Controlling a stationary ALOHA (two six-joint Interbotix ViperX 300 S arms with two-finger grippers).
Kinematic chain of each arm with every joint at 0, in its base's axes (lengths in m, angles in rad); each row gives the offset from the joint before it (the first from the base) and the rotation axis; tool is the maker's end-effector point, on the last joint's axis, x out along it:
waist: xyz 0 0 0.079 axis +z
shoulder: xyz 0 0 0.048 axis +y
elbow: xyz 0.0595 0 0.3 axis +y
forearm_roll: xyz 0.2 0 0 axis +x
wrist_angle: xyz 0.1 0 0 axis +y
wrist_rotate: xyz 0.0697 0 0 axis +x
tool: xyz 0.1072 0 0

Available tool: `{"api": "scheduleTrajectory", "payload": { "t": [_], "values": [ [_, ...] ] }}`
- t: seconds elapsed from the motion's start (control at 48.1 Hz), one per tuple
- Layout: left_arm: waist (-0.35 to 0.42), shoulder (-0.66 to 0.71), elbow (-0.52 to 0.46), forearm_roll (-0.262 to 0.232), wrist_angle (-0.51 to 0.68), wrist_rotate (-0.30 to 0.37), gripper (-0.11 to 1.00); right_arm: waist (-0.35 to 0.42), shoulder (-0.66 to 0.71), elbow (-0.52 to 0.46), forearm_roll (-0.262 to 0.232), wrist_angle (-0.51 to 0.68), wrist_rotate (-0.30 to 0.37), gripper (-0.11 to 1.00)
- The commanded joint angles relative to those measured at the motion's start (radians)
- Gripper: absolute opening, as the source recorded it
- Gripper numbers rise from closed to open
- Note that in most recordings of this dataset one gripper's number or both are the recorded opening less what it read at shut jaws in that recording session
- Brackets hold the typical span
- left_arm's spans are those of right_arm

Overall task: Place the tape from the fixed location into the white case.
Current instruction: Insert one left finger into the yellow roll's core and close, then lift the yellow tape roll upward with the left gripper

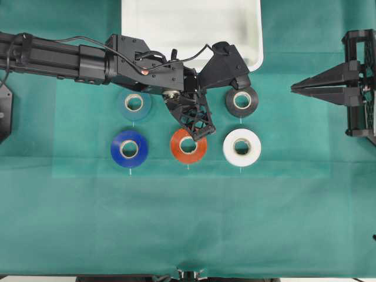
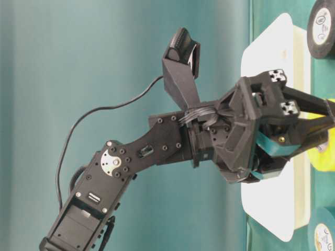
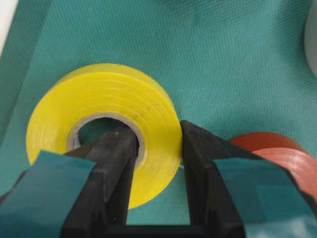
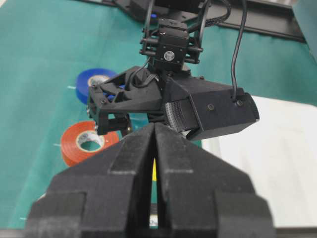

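Observation:
The tape [image 3: 99, 94], a bright yellow roll with a pale core, lies flat on the green cloth. My left gripper [image 3: 157, 130] pinches its wall, with one finger [image 3: 116, 153] inside the core and the other against the outer side. In the overhead view the left gripper [image 1: 197, 117] hides the roll; the table-level view shows a yellow edge of the tape [image 2: 325, 157]. The white case [image 1: 176, 23] lies just beyond the left arm at the table's back edge. My right gripper [image 1: 295, 88] hovers far right, shut and holding nothing.
Other rolls lie in two rows on the cloth: orange-red [image 1: 176, 147] just in front of the left gripper, white [image 1: 229, 147], black [image 1: 230, 103], dark blue [image 1: 116, 147] and a pale bluish one [image 1: 122, 104]. The left arm's camera housing overhangs the case's front rim.

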Motion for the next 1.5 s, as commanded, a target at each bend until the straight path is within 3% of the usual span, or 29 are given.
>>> {"api": "scheduleTrajectory", "payload": {
  "t": [0.0,0.582,1.475],
  "values": [
    [-0.005,-0.017,-0.023,0.003,-0.003,0.002,0.23,0.0,0.005,-0.011,0.0,-0.006,0.002,0.0],
    [-0.009,-0.026,-0.049,0.002,0.021,-0.002,0.23,0.0,0.003,-0.009,0.0,-0.003,0.002,0.0],
    [-0.017,-0.209,-0.216,0.011,0.351,0.005,0.23,0.0,0.005,-0.008,0.002,-0.003,0.002,0.0]
  ]
}}
